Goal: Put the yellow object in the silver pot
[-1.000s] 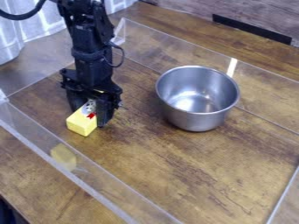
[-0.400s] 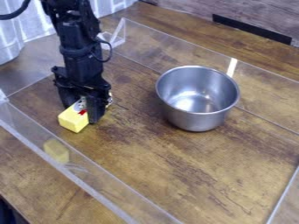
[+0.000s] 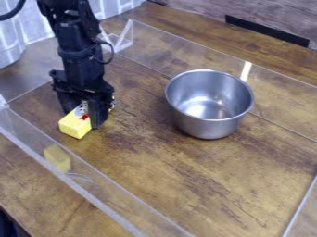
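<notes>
The yellow object [image 3: 74,129] is a small bright-yellow block with a red-and-white label, low over the wooden table at the left. My gripper [image 3: 84,118] comes straight down on it from above, its black fingers closed against the block's sides and hiding its far end. I cannot tell whether the block rests on the table or hangs just above it. The silver pot [image 3: 209,102] stands upright to the right, about a hand's width from the block, with nothing showing inside.
A clear plastic sheet [image 3: 136,218] runs along the table's front and left sides and carries a faint yellow reflection [image 3: 58,159]. A dark cable [image 3: 120,37] hangs off the arm. The table's far edge is at the top right.
The gripper has shifted a little to the left, and the yellow block has moved with it. The pot has stayed where it was.
</notes>
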`<state>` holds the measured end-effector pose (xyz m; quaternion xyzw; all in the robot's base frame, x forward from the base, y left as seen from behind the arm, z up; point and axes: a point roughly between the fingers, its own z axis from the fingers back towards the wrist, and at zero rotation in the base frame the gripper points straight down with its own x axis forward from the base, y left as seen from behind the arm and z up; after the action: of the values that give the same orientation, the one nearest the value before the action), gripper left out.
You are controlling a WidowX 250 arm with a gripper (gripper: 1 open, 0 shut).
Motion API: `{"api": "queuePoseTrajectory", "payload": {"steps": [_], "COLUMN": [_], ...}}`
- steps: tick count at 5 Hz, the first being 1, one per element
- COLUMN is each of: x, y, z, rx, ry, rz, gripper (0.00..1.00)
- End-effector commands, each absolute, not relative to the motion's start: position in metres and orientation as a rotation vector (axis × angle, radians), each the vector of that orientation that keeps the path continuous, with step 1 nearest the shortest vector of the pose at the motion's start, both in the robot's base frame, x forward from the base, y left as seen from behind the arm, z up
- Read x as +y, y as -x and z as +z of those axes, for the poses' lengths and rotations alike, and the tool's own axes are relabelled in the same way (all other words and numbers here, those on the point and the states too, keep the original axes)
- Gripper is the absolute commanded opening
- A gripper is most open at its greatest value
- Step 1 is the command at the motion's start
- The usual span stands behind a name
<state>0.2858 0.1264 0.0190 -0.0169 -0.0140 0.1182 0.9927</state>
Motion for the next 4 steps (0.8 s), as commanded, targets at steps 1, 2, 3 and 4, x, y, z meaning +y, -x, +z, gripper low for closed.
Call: {"api": "queuePoseTrajectory", "payload": {"steps": [1, 2, 3, 4], "x": [0.137, 0.140, 0.138, 0.136], "y": [-0.282, -0.288, -0.293, -0.299], "z": [0.020, 0.019, 0.039, 0.060], "rx": [-0.012, 0.001, -0.014, -0.028], "ry": [0.043, 0.054, 0.045, 0.035], "rz": [0.251, 0.218, 0.209, 0.200], "gripper": [0.00, 0.00, 0.00, 0.00]}}
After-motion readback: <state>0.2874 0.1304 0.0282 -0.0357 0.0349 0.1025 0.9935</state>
